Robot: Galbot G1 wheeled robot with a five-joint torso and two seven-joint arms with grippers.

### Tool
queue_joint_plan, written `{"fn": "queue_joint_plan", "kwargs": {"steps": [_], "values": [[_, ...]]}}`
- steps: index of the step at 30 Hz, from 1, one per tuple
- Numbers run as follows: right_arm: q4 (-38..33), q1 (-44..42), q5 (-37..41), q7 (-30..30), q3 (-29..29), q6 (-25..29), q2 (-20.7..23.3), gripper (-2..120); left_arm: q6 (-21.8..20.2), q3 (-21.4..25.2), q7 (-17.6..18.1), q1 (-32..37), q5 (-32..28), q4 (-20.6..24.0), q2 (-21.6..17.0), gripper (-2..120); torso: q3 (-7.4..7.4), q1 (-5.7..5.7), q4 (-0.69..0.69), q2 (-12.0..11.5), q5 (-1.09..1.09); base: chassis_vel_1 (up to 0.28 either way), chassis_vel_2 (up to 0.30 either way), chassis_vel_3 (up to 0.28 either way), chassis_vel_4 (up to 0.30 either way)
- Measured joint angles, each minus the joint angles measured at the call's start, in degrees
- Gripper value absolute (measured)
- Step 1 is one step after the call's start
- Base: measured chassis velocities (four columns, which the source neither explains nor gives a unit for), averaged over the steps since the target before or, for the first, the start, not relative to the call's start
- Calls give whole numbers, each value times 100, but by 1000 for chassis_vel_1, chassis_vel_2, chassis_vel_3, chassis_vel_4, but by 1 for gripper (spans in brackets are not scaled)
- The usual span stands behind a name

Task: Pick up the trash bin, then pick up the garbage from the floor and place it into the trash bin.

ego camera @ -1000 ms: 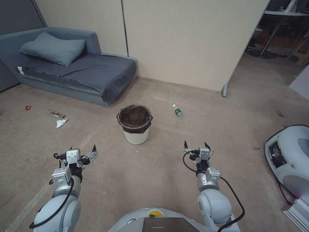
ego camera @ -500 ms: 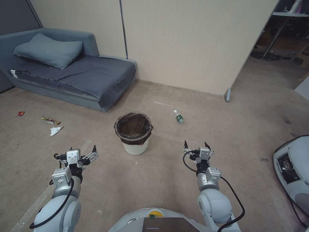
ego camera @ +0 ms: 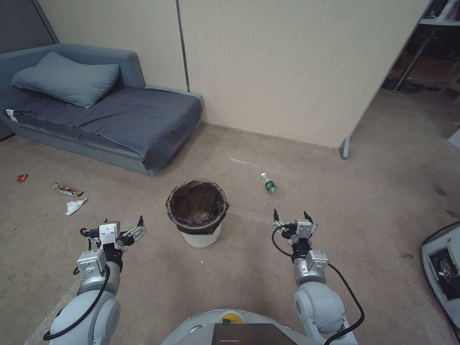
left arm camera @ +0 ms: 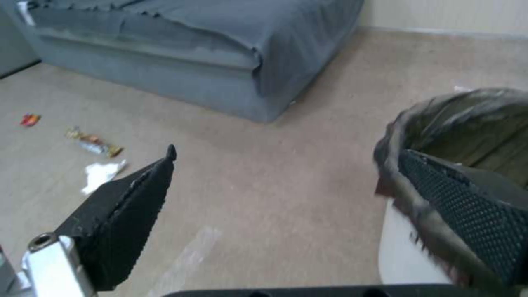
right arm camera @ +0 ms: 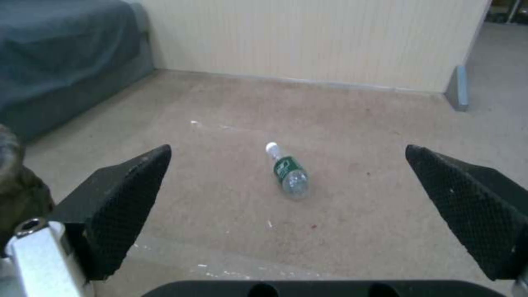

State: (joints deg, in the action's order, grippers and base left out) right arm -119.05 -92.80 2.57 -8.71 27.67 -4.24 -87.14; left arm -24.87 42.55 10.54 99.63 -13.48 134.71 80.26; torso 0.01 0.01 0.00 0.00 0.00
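Carpet floor, grey sofa back left. Wrappers far left, left gripper wide open, empty. Trash bin just left of centre, closer than a second ago, so base rolling in, almost reachable. Bottle just beyond right gripper, also open, empty.

One trash bin stands on the floor. Four pieces of garbage lie there: one bottle, two wrappers, one crumpled paper. Two claws, left and right.
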Motion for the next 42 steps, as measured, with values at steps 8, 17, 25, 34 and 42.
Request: {"fn": "queue_joint_plan", "kwargs": {"steps": [8, 17, 25, 34, 42], "values": [[16, -21, 0, -17, 6, 16, 10, 100, -1045, -45, -30, -749, -735, 62, -647, 100, -2, -1, 1, 0, -1, -10, 7, 2, -3], [129, -33, -10, -12, 18, 70, 61, 100, -1722, -191, -55, -1790, -1937, -293, -1737, 100, -1, 0, -1, 0, -2, 0, 0, 0, 0], [318, -86, -48, -6, -20, 147, 55, 100, -1725, -732, 80, -2603, -2942, -1093, -2334, 100, -1, 0, -3, 0, -1, 0, 0, 0, 0], [520, 29, -83, -3, -91, 138, 41, 100, -1780, -1217, -83, -2951, -3290, -1804, -2669, 100, -1, -1, 2, 0, -1, 0, 0, 0, 0], [615, -66, -167, -3, -33, 242, -72, 100, -1763, -1748, -528, -3483, -3391, -2395, -2787, 100, -1, -1, 1, 0, 0, 0, 0, 0, 0]]}}
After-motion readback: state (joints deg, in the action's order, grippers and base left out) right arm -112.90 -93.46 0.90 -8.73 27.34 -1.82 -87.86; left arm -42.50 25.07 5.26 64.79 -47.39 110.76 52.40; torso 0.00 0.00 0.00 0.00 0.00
